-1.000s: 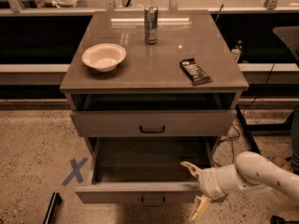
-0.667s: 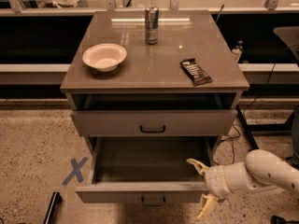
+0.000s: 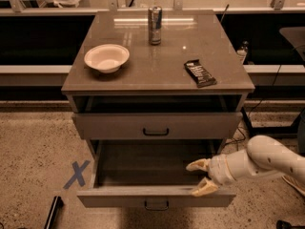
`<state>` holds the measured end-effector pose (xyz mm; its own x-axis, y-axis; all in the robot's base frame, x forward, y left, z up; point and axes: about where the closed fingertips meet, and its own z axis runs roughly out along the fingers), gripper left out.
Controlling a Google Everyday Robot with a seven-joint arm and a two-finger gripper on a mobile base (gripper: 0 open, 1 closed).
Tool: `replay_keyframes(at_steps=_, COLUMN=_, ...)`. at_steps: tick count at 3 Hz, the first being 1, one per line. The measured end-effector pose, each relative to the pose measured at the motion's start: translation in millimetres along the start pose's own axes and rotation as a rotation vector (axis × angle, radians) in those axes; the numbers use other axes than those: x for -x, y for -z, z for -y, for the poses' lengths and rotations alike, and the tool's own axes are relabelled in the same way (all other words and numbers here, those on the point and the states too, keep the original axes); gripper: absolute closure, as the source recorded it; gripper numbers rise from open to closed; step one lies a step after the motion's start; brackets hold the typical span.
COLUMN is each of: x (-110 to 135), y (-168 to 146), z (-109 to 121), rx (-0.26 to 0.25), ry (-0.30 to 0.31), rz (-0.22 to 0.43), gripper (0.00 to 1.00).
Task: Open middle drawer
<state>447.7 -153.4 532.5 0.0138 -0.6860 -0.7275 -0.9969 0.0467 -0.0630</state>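
Gripper (image 3: 201, 176) hangs at the right end of the middle drawer (image 3: 119, 197), its two pale fingers (image 3: 198, 165) spread apart and holding nothing. The upper finger lies over the inside of the drawer. The lower one overlaps the top edge of the drawer's front panel; I cannot tell whether it touches. The white arm (image 3: 267, 159) reaches in from the right edge of the view.

The middle drawer stands pulled well out from the table (image 3: 157, 66), its dark inside open to view, and its handle (image 3: 156, 205) sits at the centre of the front panel, well apart from the gripper. The top drawer (image 3: 190, 125) above it is nearly closed.

On the table top a white bowl (image 3: 106, 57) rests at the left, a metal can (image 3: 154, 25) stands upright near the back, and a dark snack bar (image 3: 200, 73) lies at the right. A blue X mark (image 3: 76, 174) is on the floor to the left of the open drawer.
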Motion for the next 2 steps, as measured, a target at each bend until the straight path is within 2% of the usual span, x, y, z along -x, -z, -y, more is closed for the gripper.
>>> replay_keyframes(at_steps=1, x=-10, y=-17, z=31, rx=0.035, ry=-0.019, rz=0.008, gripper=0.65)
replay_keyframes(at_steps=2, x=-35, y=-34, z=54, rx=0.042, ry=-0.065, rz=0.001, gripper=0.89)
